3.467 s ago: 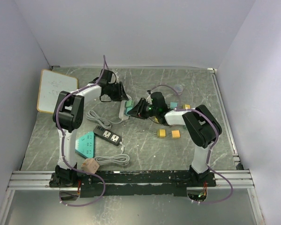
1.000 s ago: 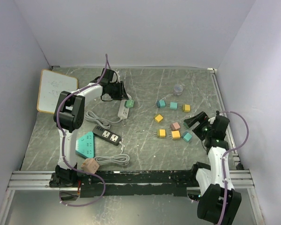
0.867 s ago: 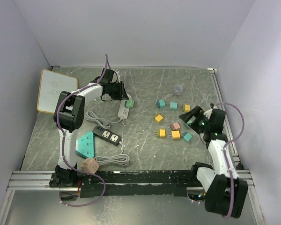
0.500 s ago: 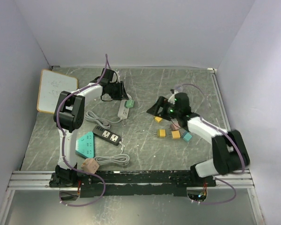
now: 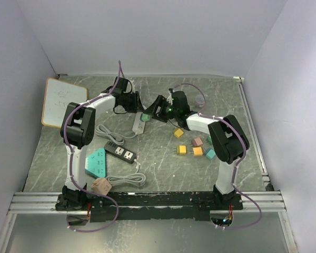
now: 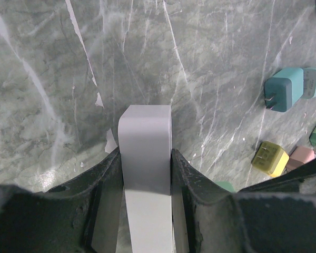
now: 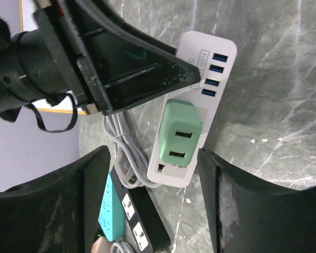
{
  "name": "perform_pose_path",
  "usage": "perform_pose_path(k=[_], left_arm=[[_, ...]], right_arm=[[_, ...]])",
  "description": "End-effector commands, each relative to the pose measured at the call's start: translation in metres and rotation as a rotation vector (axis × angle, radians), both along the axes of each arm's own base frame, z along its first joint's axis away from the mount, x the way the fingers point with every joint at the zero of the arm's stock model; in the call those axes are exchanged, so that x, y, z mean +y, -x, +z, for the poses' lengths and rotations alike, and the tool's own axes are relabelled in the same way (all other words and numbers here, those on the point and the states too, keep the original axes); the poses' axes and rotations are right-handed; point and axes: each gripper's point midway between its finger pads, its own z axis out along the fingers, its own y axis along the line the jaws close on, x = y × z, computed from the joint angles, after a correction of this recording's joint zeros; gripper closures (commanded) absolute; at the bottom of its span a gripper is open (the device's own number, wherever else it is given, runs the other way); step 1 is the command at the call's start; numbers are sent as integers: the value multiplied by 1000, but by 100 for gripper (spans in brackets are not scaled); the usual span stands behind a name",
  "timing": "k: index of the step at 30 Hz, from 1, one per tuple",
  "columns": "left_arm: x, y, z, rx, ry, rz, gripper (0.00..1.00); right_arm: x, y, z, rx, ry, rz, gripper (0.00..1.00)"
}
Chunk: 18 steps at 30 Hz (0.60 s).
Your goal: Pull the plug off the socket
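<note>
Plug [image 7: 178,134], green, sits stuck in white strip [image 7: 217,50]. Left gripper [image 6: 146,161] pinches strip end tight. Right gripper [image 7: 154,153] wide open, empty, over plug, not touching. Best: close square on plug sides, pull straight out, left holds strip down.

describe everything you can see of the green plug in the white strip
The green plug is a small mint block with rounded corners, smooth plastic by the look, with two slot ports on its upturned face. It sits pushed into the white power strip, beside the strip's row of four blue ports, not yet pulled out. The right gripper hangs over it open, a finger on either side, not closed on it.
</note>
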Motion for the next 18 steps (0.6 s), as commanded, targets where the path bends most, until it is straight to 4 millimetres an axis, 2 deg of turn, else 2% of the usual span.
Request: perform_pose_path(k=[1,5,7,8,9,14,18], left_arm=[[8,7,-16,41,-31,-14,75],[8,7,-16,42,-29,-15,75],[8,7,-16,42,-28,-14,75],[8,7,-16,42,-28,-15,75],[8,7,-16,42,-29,-14,75],[10,7,-19,45,-40,-12,75],[11,7,-22,47,-50,-10,75]], right_arm=[[4,-11,-14,70,-43,-56,36],[8,-11,-26,96,-58,-63,39],[12,-11,-24,95,-69,-46,44],[14,-10,-35,115,-63,-39,45],[16,-10,-37,118,-66,-38,46],[20,-11,-39,117,-83,-36,53],[13,-13,-31,100,-79,-86,63]])
